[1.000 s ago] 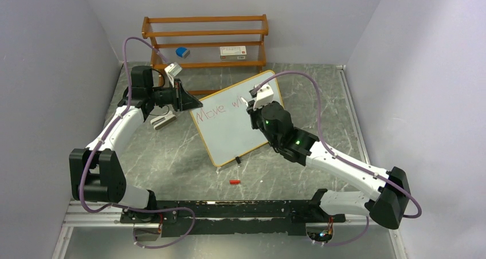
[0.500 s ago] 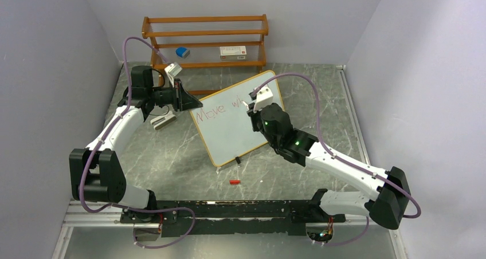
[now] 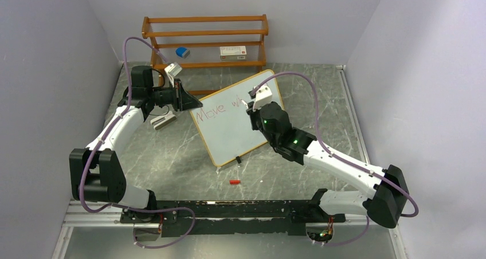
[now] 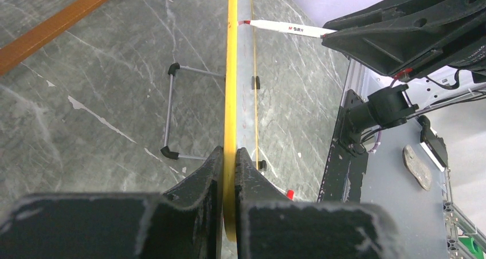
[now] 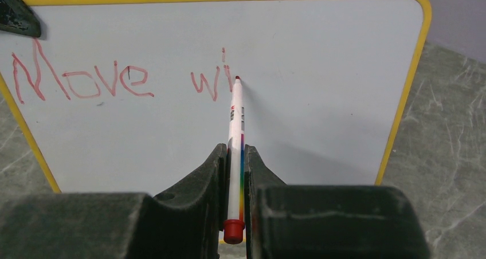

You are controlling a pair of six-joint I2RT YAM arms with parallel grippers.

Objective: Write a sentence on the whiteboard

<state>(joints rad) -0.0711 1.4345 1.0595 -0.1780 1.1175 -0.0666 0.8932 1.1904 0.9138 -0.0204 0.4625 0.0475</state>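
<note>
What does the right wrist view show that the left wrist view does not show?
Only the right wrist view shows the face of the whiteboard with the red writing "Move wi", and the right gripper shut on the marker, whose tip is beside the i. Only the left wrist view shows the wire stand behind the whiteboard. Both views show the whiteboard and the marker.

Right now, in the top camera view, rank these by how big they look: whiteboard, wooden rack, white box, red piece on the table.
1. wooden rack, widest span.
2. whiteboard, near the rack's size, so those two are unsure.
3. white box.
4. red piece.
</note>
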